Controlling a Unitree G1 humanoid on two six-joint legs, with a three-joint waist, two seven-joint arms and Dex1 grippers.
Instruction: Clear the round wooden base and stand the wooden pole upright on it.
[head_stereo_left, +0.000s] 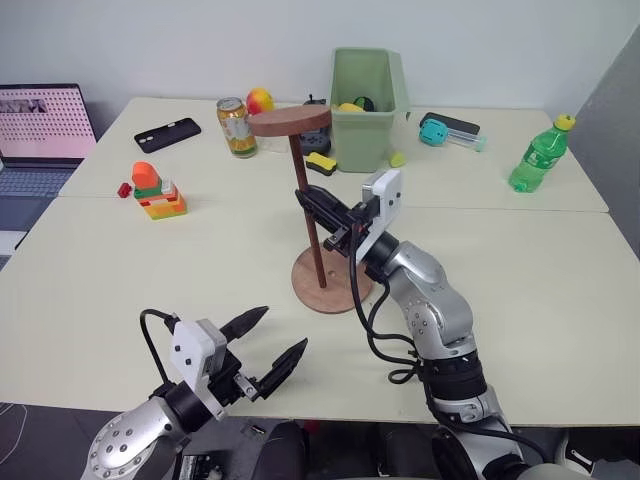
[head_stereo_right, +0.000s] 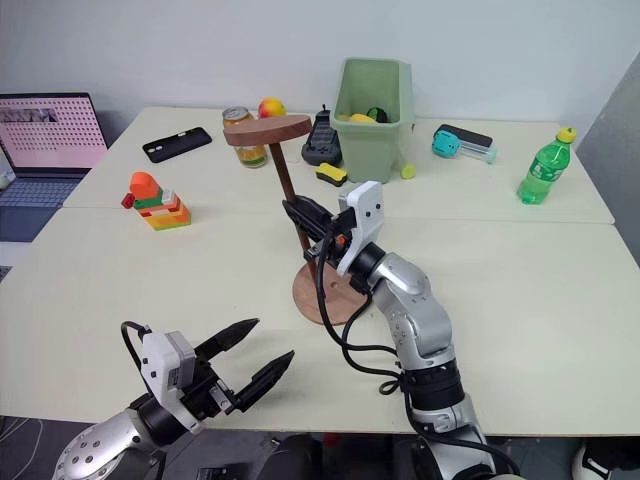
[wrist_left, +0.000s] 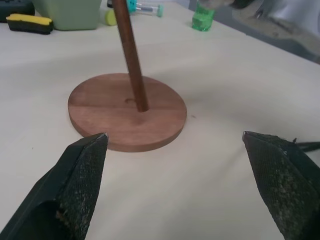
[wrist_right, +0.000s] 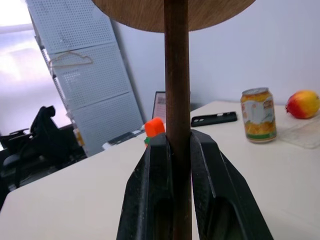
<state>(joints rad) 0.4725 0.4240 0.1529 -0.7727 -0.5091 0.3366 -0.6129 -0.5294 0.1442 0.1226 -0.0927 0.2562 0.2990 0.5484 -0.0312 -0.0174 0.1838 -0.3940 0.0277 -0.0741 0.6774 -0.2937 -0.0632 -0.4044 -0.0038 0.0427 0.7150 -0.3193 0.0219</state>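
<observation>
The round wooden base (head_stereo_left: 330, 297) lies flat on the table in front of me, with nothing on it but the pole. The wooden pole (head_stereo_left: 305, 180) stands on it nearly upright, disc head (head_stereo_left: 290, 122) on top. Its lower end meets the base (wrist_left: 100, 110) close to the centre hole. My right gripper (head_stereo_left: 308, 200) is shut on the rod about halfway up, and the right wrist view shows both fingers (wrist_right: 155, 190) pressed against the rod (wrist_right: 176, 75). My left gripper (head_stereo_left: 282, 330) hangs open near the table's front edge, short of the base, with nothing between its fingers (wrist_left: 75, 180).
A green bin (head_stereo_left: 365, 100) stands behind the pole, with a yellow-and-black item (head_stereo_left: 320, 163) at its foot. A can (head_stereo_left: 237, 127), a fruit (head_stereo_left: 260, 100) and a phone (head_stereo_left: 167, 133) lie back left, a toy block stack (head_stereo_left: 158, 192) left, a laptop (head_stereo_left: 40, 130) far left, and a green bottle (head_stereo_left: 540, 155) back right.
</observation>
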